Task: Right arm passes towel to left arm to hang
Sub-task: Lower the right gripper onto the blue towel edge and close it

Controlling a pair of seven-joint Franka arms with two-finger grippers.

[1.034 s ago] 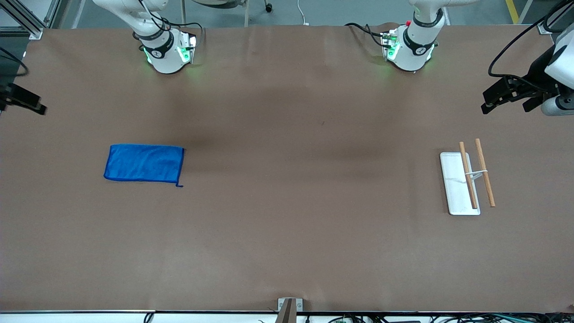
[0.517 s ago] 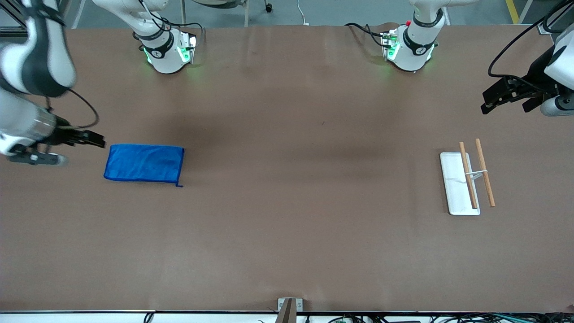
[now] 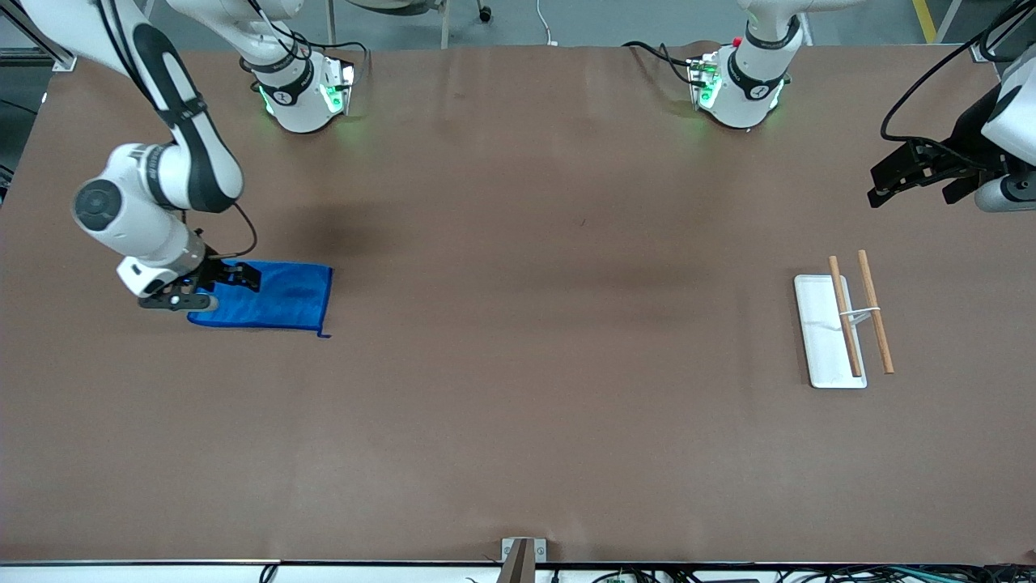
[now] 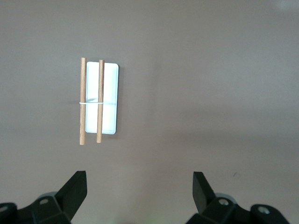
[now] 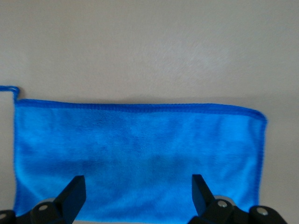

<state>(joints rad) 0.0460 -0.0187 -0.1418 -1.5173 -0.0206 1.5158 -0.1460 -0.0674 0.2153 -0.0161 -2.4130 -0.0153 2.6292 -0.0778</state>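
Note:
The bright blue towel [image 3: 271, 296] lies flat and folded on the brown table toward the right arm's end, a small loop at one corner [image 5: 8, 88]. My right gripper [image 3: 243, 277] hangs open over the towel's outer end; in the right wrist view its jaws [image 5: 137, 191] stand wide with blue cloth [image 5: 140, 149] beneath them, nothing gripped. My left gripper [image 3: 886, 180] waits open in the air at the left arm's end of the table; its wrist view shows the jaws [image 4: 139, 189] wide apart and the white rack on the table.
A white rack base [image 3: 816, 324] with two wooden rails [image 3: 874, 310] stands toward the left arm's end, also in the left wrist view [image 4: 107, 98]. Both arm bases [image 3: 303, 89] sit along the table's robot edge.
The right arm has swung in from the table's end and come down over the towel's outer end. The left arm and the towel have not moved.

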